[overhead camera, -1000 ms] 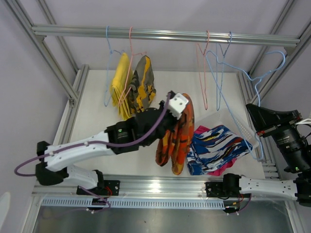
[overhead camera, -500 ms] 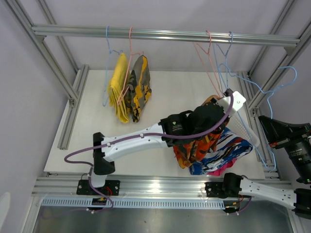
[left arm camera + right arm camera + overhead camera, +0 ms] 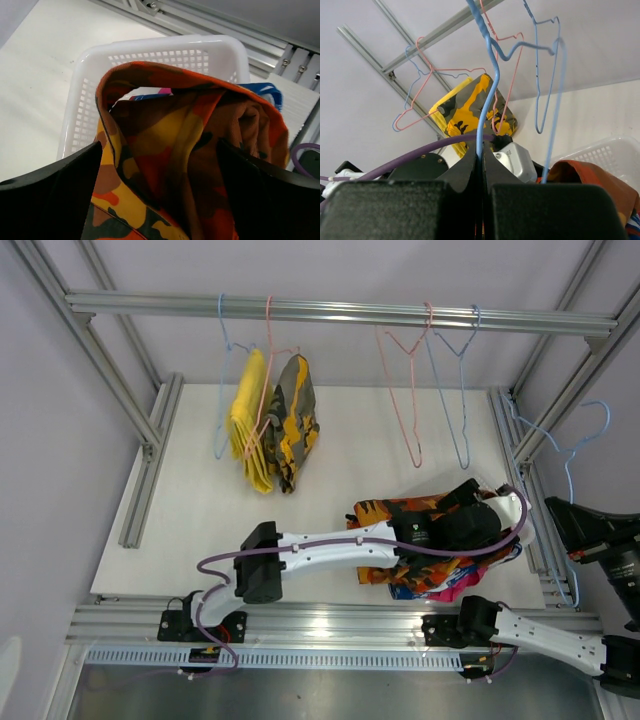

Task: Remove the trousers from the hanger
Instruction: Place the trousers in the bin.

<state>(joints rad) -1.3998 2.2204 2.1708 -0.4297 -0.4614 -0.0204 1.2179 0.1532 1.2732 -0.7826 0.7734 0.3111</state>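
Note:
The orange-red camouflage trousers (image 3: 390,510) lie bunched on top of the white basket (image 3: 150,47) at the right front. My left gripper (image 3: 159,145) is low over them, open, its jaws wide apart on either side of the cloth (image 3: 170,130). Under them peek the blue-and-white trousers (image 3: 265,92) and the pink trousers (image 3: 450,590). My right gripper (image 3: 481,155) is shut on the wire of an empty blue hanger (image 3: 570,455), off the rail at the far right. The yellow trousers (image 3: 248,420) and yellow-brown camouflage trousers (image 3: 293,425) hang at the rail's left.
An empty pink hanger (image 3: 405,390) and an empty blue hanger (image 3: 455,390) hang from the metal rail (image 3: 330,310). Frame posts stand at both sides. My left arm stretches across the table's front to the basket.
My left arm swung right and down with the orange-red trousers onto the basket, then its jaws opened. My right arm drew the blue hanger further right.

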